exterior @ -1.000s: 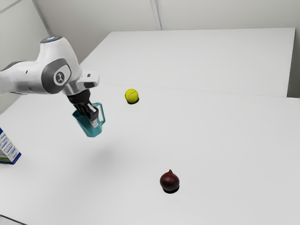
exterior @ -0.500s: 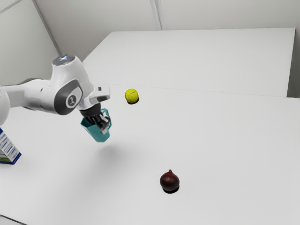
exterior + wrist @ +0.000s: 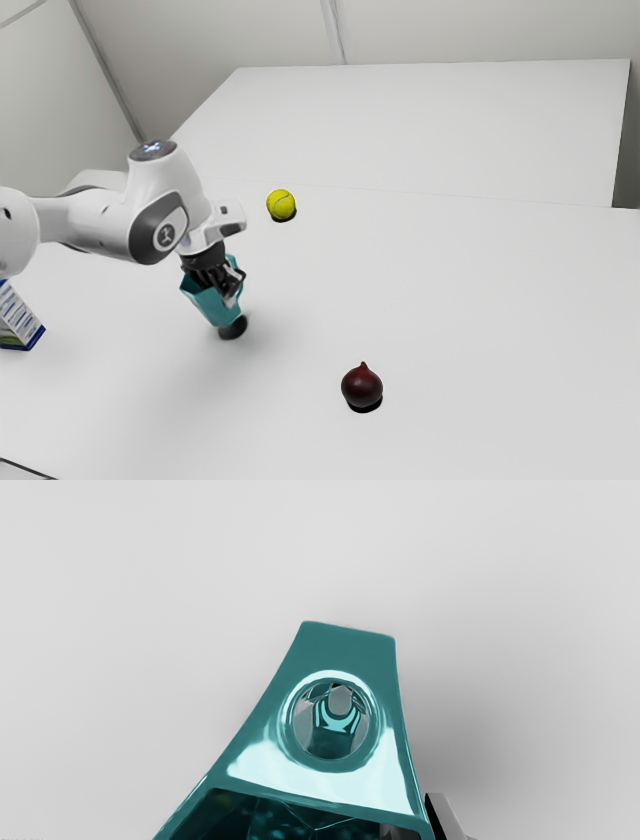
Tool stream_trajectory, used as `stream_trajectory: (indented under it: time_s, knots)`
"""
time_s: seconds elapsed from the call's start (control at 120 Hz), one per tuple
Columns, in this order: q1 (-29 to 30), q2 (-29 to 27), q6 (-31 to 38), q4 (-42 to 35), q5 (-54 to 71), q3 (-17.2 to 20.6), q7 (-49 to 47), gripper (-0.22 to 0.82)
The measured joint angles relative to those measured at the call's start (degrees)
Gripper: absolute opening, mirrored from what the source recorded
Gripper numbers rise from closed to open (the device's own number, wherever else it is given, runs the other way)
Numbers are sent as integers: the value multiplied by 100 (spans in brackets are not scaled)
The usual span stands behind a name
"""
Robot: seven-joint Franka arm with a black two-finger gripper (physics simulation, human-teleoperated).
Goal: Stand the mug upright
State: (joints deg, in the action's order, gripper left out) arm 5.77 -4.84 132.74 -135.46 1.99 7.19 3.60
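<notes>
Mug of glossy teal colour, with flat-sided body (image 3: 214,305), is held by my black two-finger gripper (image 3: 230,284). I have it pinched by its wall: in the wrist view, one grey finger with a black pad (image 3: 442,812) stands just outside the wall, and part of the other one is seen inside the mouth, so the grip is narrow, with the wall between.

The mug is not upright. In the exterior view it leans, with its open mouth up and toward the exterior view's left, and its bottom lower and toward the exterior view's right. Its bottom is near the white table (image 3: 480,290), with a small dark shadow (image 3: 235,330) just beside it; I cannot tell surely if the bottom touches the surface. In the wrist view I see a round ringed shape on the outside of the mug, above the mouth's edge.

Behind the mug and toward the exterior view's right lies a yellow tennis ball (image 3: 281,204). Well apart from it, closer to the exterior camera, a dark red round onion with a pointed top (image 3: 361,386) sits on the table. At the exterior view's left edge stands a white and blue carton (image 3: 18,322), partly cut off by the edge.
</notes>
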Motion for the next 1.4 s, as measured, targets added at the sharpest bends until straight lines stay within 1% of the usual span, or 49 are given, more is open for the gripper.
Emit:
stream_trajectory:
  time_s: [0.242,0.633,0.7,0.817,1.008,1.158,1.267,1.4]
  knots:
    - [-67,247,111,8,2,0,-189,-17]
    - [-42,422,174,17,3,-1,-377,-16]
    - [-40,414,174,17,-26,-2,-376,-11]
    - [-37,397,174,18,-67,-1,-360,3]
    - [-43,329,173,18,-92,0,-338,22]
    - [-63,238,173,26,-103,-1,-327,39]
    - [-102,158,170,27,-112,-3,-321,46]
    - [-150,51,167,34,-117,-2,-315,52]
